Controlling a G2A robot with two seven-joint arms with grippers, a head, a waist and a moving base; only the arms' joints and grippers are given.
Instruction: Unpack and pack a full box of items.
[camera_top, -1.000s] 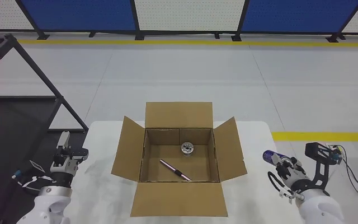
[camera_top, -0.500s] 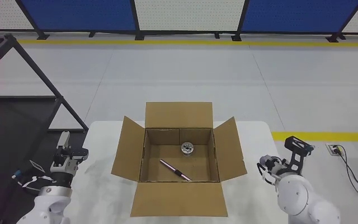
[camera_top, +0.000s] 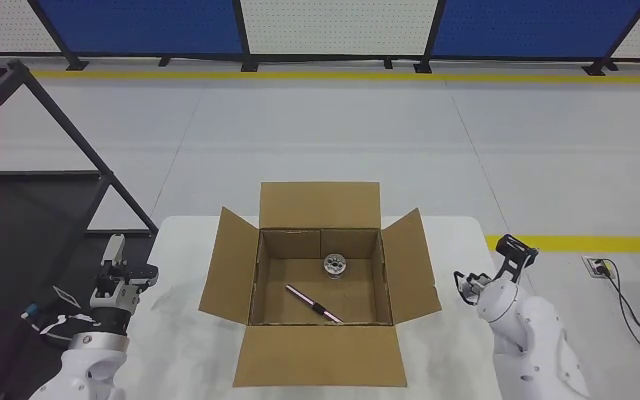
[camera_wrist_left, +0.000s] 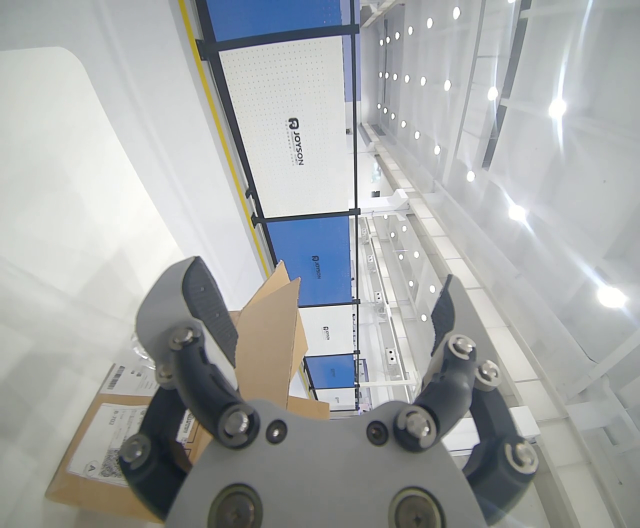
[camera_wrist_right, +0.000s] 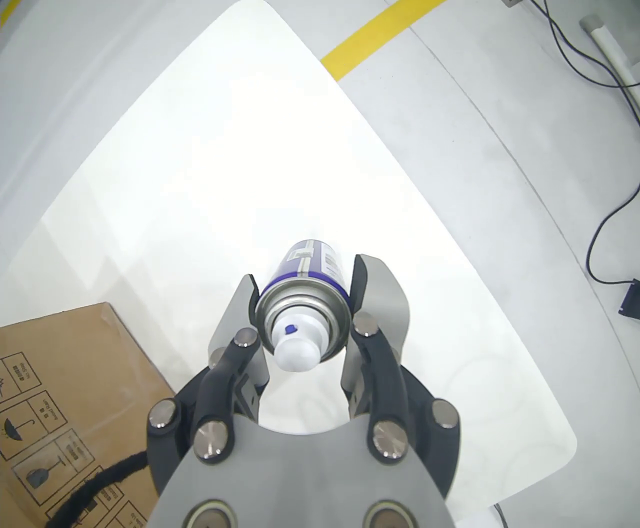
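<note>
The table (camera_top: 180, 330) carries an open cardboard box (camera_top: 320, 355); at its 3 o'clock the right gripper (camera_wrist_right: 305, 277) clamps a spray can (camera_wrist_right: 312, 265); at 9 o'clock the left gripper (camera_wrist_left: 322, 277) gapes wide; inside lie perhaps a pen (camera_top: 313, 303) and a round metal piece (camera_top: 335, 265).

Right hand (camera_wrist_right: 305, 277) swung the spray can (camera_wrist_right: 306, 305) nearer the box (camera_top: 320, 205).

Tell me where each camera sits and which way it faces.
Top view: above the arms, looking down at the box on the table; both arms at the lower corners.
Left wrist view: behind the open left claw, looking toward partitions and ceiling.
Right wrist view: behind the right claw, shut on the spray can, looking down at the table.
Shared: the box, in all three.
</note>
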